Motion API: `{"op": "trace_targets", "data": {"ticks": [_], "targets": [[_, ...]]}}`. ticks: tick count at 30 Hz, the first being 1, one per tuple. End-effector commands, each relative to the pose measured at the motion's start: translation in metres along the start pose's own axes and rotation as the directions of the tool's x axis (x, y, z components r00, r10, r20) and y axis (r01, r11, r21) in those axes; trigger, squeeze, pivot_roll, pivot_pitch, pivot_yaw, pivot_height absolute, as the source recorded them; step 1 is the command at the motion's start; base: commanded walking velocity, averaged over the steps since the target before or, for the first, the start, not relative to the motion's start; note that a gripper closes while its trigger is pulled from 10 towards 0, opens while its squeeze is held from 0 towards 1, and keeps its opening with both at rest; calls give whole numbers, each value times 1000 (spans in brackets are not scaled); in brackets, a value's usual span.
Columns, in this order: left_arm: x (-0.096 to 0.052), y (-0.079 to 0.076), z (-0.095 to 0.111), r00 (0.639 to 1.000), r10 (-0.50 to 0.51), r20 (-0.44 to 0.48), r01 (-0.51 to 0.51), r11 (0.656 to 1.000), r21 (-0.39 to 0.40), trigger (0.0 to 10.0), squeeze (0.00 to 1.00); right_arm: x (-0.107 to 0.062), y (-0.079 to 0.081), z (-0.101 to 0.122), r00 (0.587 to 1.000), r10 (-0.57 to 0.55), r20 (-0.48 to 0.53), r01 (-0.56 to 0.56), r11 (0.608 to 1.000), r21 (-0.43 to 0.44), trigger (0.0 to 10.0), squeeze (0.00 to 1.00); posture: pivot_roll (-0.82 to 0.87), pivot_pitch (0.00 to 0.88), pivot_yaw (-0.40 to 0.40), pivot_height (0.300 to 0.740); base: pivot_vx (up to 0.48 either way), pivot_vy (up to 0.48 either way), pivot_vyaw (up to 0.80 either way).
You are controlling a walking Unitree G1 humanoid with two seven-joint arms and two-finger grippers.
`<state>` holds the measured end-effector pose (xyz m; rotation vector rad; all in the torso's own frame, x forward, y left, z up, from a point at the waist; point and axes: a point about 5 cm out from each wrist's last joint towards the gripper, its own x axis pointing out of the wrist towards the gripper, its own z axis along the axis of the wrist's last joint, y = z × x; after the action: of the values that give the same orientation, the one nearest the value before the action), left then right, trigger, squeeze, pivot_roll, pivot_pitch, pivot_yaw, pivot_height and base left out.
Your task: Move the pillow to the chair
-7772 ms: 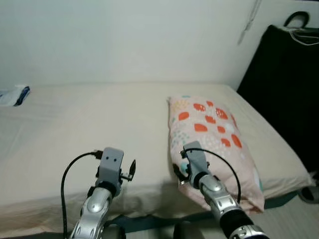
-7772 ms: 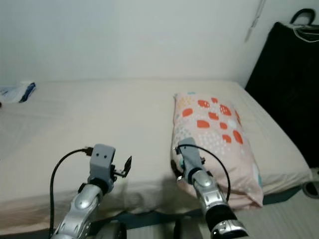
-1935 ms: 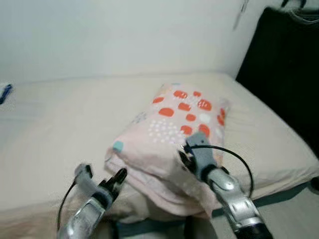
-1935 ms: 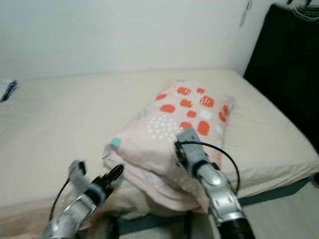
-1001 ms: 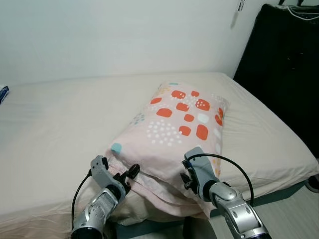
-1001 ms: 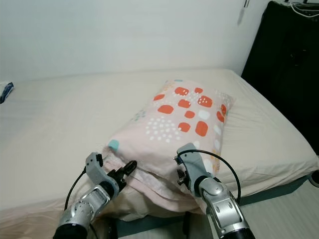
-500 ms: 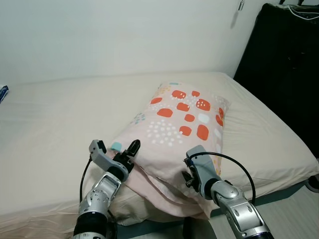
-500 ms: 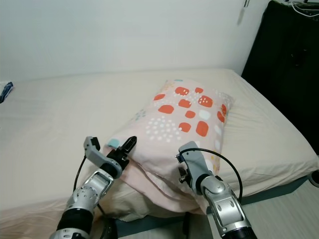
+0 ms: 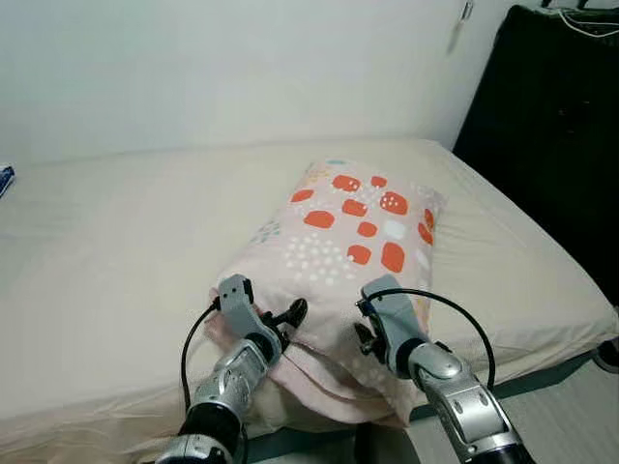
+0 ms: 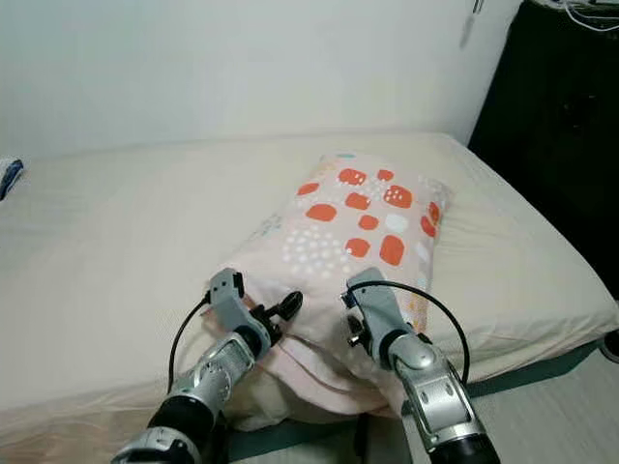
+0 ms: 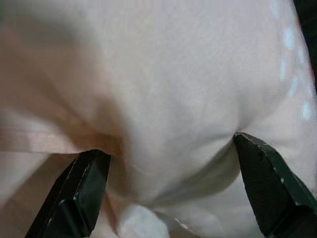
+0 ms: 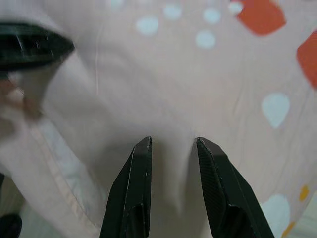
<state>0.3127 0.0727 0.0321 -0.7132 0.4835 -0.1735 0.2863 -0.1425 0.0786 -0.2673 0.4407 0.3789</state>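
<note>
Pillow on the bed, chair transfer outstanding: right gripper fingers pinch a fabric fold, left gripper fingers spread wide against it.

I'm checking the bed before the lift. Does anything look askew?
The pillow lies diagonally on the bed, its near end bunched over the edge where the left gripper and right gripper press in.
</note>
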Motion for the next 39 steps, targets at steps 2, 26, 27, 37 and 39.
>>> {"op": "trace_targets", "data": {"ticks": [2,26,27,37,39], "targets": [[10,-23,2,1000,-3,19,4,999,-49,10000,0,-1,-2,6,1000,-19,21,18,1000,22,10000,0,-23,62,-42,578,0,0,0],[20,-64,-14,992,-103,-71,105,994,22,0,0,0,-4,9,999,-33,34,33,999,25,10000,0,-19,61,-41,578,0,0,0],[20,-64,-14,992,-103,-71,105,994,22,0,0,0,-4,9,999,-33,34,33,999,25,10000,0,-19,61,-41,578,0,0,0],[23,-63,0,992,-109,-59,111,993,33,0,0,1,-6,16,996,-45,71,43,998,36,10000,0,-18,53,-40,578,0,0,0],[25,-64,10,991,-124,-45,126,991,53,0,0,1,-6,17,996,-50,80,47,998,41,10000,0,-21,50,-39,578,0,0,0]]}}
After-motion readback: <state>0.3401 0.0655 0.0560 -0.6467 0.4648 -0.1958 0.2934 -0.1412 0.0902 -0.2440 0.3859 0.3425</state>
